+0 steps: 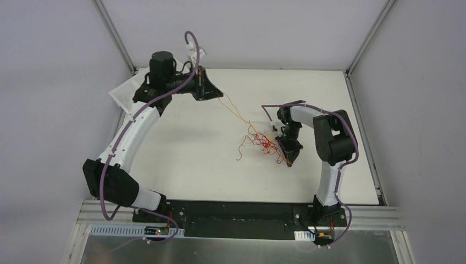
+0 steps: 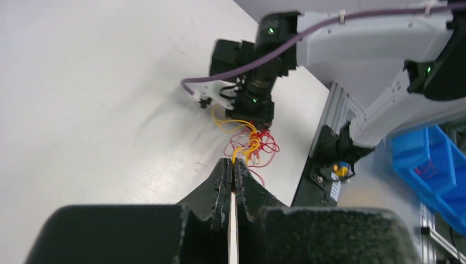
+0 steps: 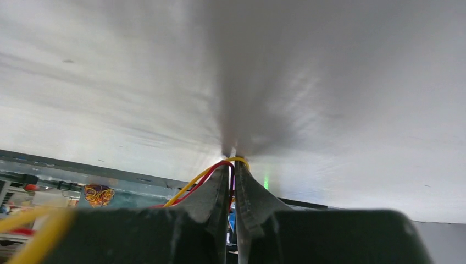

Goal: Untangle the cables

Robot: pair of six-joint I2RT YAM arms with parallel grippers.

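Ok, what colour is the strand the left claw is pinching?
Yellow; the strand in the left claw shows best in the left wrist view.

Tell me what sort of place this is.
Probably a robotics lab test cell: a white table boxed in by plain panels on metal posts, robot arms, left and right, bolted at its near edge, and a blue bin beside it.

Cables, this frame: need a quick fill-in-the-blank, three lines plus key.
1. Of the left gripper and the right gripper, the one holding the lone strand stretched out across the table is the ____.
2. In the right wrist view, the closed fingers pinch a yellow wire and a ____ one.
3. The tangle lies right beside the ____ arm's fingertips.
Missing words: left; red; right.
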